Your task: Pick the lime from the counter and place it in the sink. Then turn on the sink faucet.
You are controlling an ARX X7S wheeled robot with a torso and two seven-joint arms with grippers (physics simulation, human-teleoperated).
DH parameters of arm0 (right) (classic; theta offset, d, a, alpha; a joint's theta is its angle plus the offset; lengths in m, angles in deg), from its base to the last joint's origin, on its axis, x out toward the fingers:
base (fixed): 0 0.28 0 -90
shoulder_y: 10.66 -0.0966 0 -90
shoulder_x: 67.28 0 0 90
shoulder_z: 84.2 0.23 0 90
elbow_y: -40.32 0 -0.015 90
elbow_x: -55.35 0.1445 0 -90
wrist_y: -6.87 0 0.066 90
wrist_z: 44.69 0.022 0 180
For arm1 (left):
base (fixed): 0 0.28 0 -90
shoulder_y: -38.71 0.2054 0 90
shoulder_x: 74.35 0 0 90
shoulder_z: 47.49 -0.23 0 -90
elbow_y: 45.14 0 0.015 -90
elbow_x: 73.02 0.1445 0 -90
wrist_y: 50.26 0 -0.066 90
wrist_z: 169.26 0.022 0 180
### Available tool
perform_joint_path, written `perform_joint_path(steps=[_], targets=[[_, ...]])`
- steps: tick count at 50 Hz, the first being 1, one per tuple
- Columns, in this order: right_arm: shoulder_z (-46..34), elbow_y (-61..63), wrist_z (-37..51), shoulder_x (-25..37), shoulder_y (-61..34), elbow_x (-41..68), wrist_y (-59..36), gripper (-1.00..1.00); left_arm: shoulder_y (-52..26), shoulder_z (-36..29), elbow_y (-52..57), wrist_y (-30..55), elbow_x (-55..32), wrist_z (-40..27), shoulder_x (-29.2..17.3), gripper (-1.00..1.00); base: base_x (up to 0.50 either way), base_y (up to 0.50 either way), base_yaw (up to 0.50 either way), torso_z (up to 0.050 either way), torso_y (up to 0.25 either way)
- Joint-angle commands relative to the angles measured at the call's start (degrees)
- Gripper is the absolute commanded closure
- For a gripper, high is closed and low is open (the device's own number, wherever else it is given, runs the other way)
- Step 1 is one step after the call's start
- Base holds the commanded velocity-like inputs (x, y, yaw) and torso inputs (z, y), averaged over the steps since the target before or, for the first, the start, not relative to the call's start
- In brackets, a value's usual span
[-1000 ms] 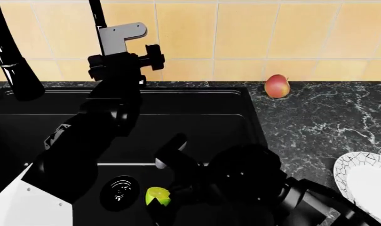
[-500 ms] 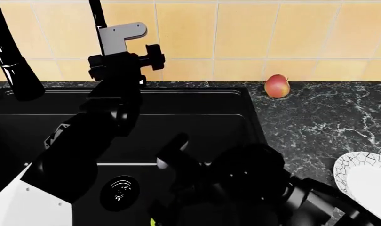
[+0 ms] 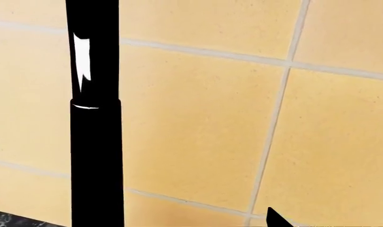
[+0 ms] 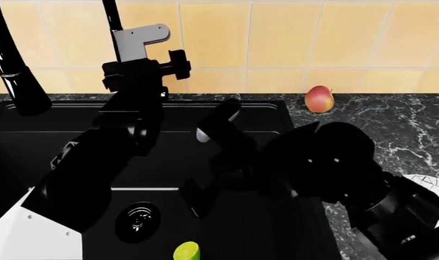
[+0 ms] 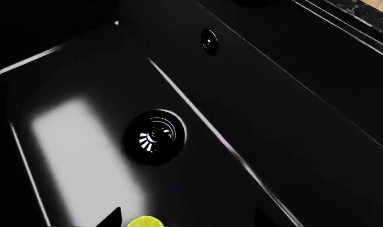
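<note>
The lime (image 4: 186,251) lies loose on the sink (image 4: 227,116) floor, just near-right of the drain (image 4: 137,221), with the right fingers (image 4: 193,201) spread open and empty above it. The left gripper (image 4: 178,64) hangs by the sink faucet (image 4: 113,16) at the far wall; I cannot tell how its fingers stand.

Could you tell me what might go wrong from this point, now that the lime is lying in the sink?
1. The lime lies loose on the sink floor beside the drain; it could roll if knocked.
2. The right arm's bulk hangs over the basin, so its next swing could strike the sink wall or the left arm.
3. The left wrist view shows only the faucet tube, not its lever, so a grab might miss.
</note>
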Motion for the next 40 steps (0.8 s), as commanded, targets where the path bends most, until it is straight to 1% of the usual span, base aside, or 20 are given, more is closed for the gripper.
perform_joint_path(steps=[1, 7, 20, 31, 36, 38, 40], targets=[[5.38, 3.19, 6.08, 3.25, -3.79, 3.41, -1.42, -1.0, -0.12, 3.83, 0.01, 0.34, 4.01, 1.34, 0.01, -1.0, 0.0, 0.0, 0.0, 0.0, 0.0], [7.91, 3.44, 9.15, 4.45, -5.74, 4.03, -1.05, -1.0, -0.31, 8.32, 0.01, -0.23, 8.27, 1.77, 0.01, -1.0, 0.0, 0.0, 0.0, 0.0, 0.0], [11.23, 3.37, 12.35, 7.56, -8.37, 3.42, 0.52, -1.0, -0.42, 12.96, 0.01, 0.61, 13.37, 0.66, 0.01, -1.0, 0.0, 0.0, 0.0, 0.0, 0.0], [14.97, 2.44, 16.62, 11.12, -8.26, 0.73, 4.58, -1.0, -0.11, 18.32, 0.02, 0.76, 17.82, 0.87, 0.01, -1.0, 0.0, 0.0, 0.0, 0.0, 0.0], [16.32, 2.58, 17.69, 12.69, -7.7, -0.89, 6.96, -1.0, 0.05, 20.09, 0.02, 1.22, 19.61, 0.27, 0.01, -1.0, 0.0, 0.0, 0.0, 0.0, 0.0], [16.85, 2.62, 18.24, 13.35, -7.44, -1.39, 7.7, -1.0, -0.12, 20.02, 0.01, 2.87, 18.68, 0.54, 0.01, -1.0, 0.0, 0.0, 0.0, 0.0, 0.0], [17.23, 2.67, 18.3, 13.77, -7.21, -1.49, 8.17, -1.0, -0.16, 19.85, 0.01, 2.72, 18.8, 0.53, 0.01, -1.0, 0.0, 0.0, 0.0, 0.0, 0.0]])
